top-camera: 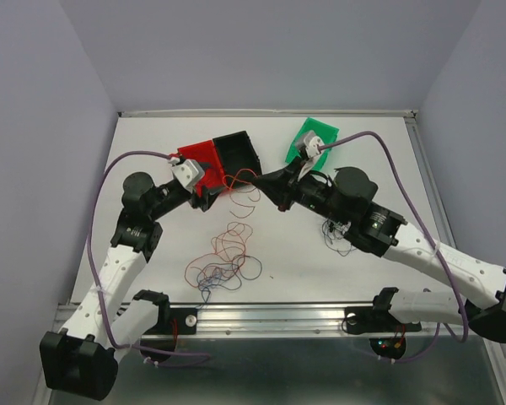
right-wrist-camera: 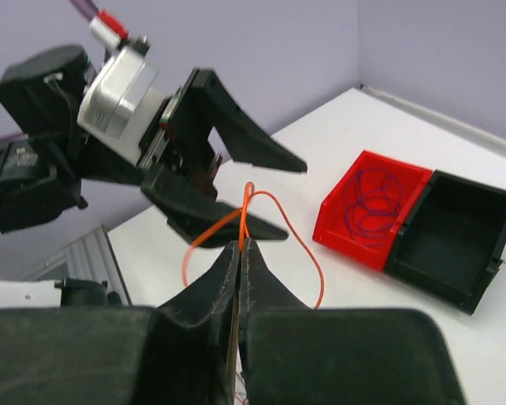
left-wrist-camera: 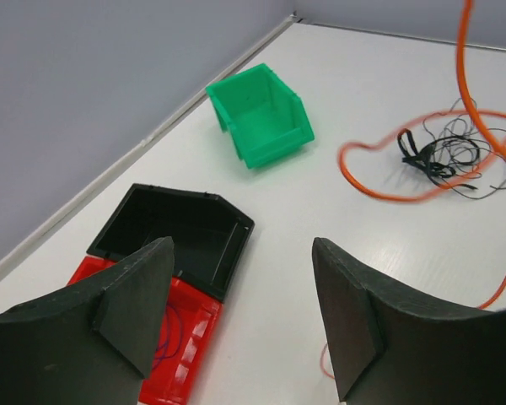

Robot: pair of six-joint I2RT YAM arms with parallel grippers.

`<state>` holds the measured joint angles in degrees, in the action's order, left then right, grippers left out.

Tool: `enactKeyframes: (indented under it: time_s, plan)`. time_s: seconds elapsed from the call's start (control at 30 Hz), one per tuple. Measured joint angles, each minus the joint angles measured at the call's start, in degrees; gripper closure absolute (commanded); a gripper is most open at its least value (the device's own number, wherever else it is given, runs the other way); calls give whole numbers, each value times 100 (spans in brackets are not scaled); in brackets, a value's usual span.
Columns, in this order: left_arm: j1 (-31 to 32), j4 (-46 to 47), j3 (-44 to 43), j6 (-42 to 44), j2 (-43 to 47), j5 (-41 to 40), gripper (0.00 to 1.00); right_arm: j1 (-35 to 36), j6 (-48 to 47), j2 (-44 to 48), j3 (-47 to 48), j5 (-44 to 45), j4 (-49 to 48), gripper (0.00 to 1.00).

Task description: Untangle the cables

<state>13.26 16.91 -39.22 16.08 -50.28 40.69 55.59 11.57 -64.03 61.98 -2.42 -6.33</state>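
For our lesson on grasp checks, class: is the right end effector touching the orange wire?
Touching. The right wrist view shows the right end effector shut, with the orange wire pinched between its fingertips and looping up from them.

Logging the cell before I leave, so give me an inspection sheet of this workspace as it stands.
Surface: white table, carrying wires and bins.
Job's things: loose tangle of red and blue wires mid-table; black wires lying apart; blue wire in the red bin.
Clutter: black bin touching the red one, looks empty; green bin standing apart.
End effectors: left end effector open, holding nothing; right end effector shut on an orange wire.
Cables: lilac arm cables loop off both wrists.
Surroundings: plain walls; metal rail at the near edge.
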Motion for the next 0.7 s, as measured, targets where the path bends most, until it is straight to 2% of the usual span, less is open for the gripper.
enactKeyframes:
  time_s: [0.3,0.43,0.5,0.7]
  plan:
    - [-15,476,138,-146,-240,1141,21,0,-92,-188,927,669,-44,99]
    - [-15,505,140,-170,-343,1204,21,0,-162,-385,1086,1086,-50,99]
    - [-15,570,144,-208,-348,949,21,0,-225,-483,1110,1390,-48,99]
    - [-24,763,160,-367,-525,-1003,21,-2,-579,-1036,1257,2629,-48,99]
